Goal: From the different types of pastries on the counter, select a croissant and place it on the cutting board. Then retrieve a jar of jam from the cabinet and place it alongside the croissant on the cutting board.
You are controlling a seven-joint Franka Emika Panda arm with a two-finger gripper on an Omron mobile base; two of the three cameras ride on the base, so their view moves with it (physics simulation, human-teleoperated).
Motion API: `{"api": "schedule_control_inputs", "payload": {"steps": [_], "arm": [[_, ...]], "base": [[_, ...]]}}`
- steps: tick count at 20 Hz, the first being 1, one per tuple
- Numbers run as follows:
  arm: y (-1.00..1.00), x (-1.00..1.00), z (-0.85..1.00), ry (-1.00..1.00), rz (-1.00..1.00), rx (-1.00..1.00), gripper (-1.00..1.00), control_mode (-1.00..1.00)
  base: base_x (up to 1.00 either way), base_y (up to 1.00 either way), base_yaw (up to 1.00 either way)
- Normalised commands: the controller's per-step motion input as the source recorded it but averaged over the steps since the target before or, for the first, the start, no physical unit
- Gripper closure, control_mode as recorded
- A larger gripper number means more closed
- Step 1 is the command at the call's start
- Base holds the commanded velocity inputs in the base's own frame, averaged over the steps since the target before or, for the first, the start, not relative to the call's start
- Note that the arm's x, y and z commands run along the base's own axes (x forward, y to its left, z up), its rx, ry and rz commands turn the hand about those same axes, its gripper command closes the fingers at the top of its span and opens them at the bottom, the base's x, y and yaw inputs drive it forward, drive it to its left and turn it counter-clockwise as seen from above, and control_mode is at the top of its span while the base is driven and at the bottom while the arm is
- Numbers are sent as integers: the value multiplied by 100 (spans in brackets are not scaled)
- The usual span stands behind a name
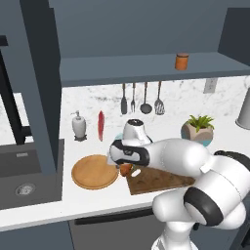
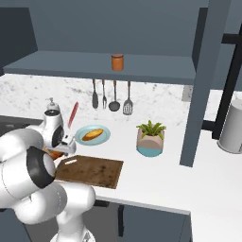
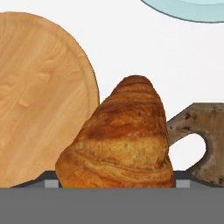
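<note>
The ridged orange-brown croissant (image 3: 120, 140) is gripped between the jaws of the gripper (image 1: 128, 169), at centre frame in the left base view, over the handle corner of the dark worn wooden cutting board (image 1: 161, 179), beside the round light-wood plate (image 1: 93, 172). It should be carried further over the board and lowered before release.

one croissant (image 3: 120, 140), one bun (image 2: 92, 134), one jar (image 2: 117, 62), four hanging utensils (image 2: 113, 97)
</note>
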Motion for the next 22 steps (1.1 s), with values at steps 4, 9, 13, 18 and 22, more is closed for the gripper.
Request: {"api": "schedule_control_inputs", "payload": {"steps": [4, 9, 13, 18, 22], "arm": [[-38, -19, 0, 0, 0, 0, 100, -100], [-42, -12, 0, 0, 0, 0, 100, -100], [-43, -1, 0, 1, 0, 0, 100, -100], [-34, 0, 0, 2, 0, 0, 100, -100], [-12, 0, -21, 8, 0, 0, 100, -100]], "base": [[0, 0, 0], [0, 0, 0], [0, 0, 0], [0, 0, 0], [0, 0, 0]]}}
